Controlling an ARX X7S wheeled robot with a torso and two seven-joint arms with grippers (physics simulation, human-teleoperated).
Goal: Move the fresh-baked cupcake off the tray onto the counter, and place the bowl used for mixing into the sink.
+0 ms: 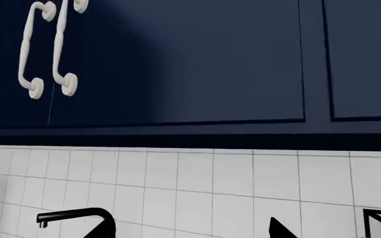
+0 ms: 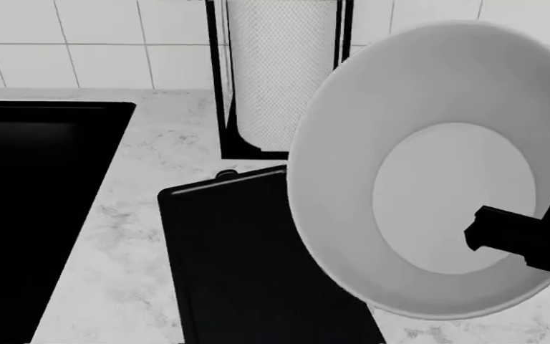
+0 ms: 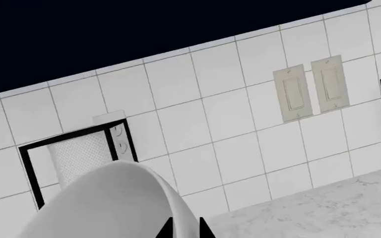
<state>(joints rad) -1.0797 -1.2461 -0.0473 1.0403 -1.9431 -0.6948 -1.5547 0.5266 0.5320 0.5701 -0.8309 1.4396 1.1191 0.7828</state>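
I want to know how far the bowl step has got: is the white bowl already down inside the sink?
No: in the head view the bowl is tilted up over the tray, well right of the sink.

The counter (image 2: pixel 160 154) carries the tray (image 2: pixel 237 272) and paper-towel holder (image 2: pixel 246 147), beside the sink (image 2: pixel 26 208).

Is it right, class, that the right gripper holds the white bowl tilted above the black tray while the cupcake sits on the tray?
Not quite. The head view shows the bowl held tilted above the tray, but no cupcake is visible on the tray.
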